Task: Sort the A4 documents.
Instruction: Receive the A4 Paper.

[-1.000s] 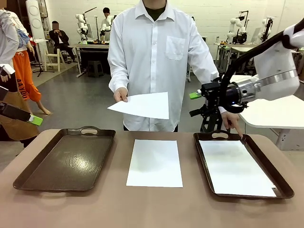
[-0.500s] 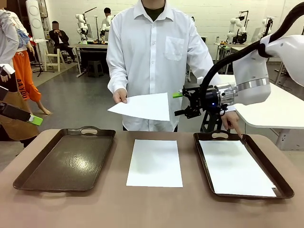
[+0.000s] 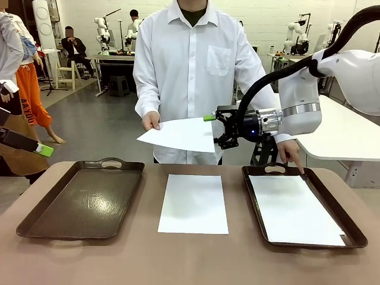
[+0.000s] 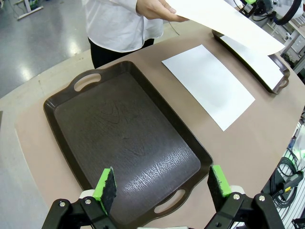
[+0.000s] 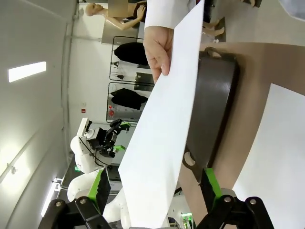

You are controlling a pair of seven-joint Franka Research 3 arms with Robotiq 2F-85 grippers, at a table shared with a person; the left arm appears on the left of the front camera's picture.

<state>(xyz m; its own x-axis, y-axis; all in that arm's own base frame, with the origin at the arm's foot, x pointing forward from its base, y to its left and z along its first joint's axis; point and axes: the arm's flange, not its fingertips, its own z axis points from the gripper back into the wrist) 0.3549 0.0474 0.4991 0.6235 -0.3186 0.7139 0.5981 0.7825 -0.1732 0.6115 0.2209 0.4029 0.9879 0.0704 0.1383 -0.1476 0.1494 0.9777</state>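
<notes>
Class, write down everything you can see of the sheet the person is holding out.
The held sheet is plain white, thin, rectangular, blank-looking paper, nearly flat and slightly tilted, up in the air. The person's hand holds one end; its opposite end sits between the open jaws of the right gripper.

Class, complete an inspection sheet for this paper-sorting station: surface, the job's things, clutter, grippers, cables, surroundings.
Surface: brown table carrying a bare left tray and a right tray.
Job's things: flat sheet in the right tray; middle sheet on the table between the trays; held sheet offered by the person's hand.
Clutter: nothing seen.
Grippers: right gripper open, jaws either side of the held sheet's edge; left gripper open above the left tray.
Cables: black cable arching over the right arm, off the table.
Surroundings: person at the far side; other hand near the right tray's handle.
</notes>
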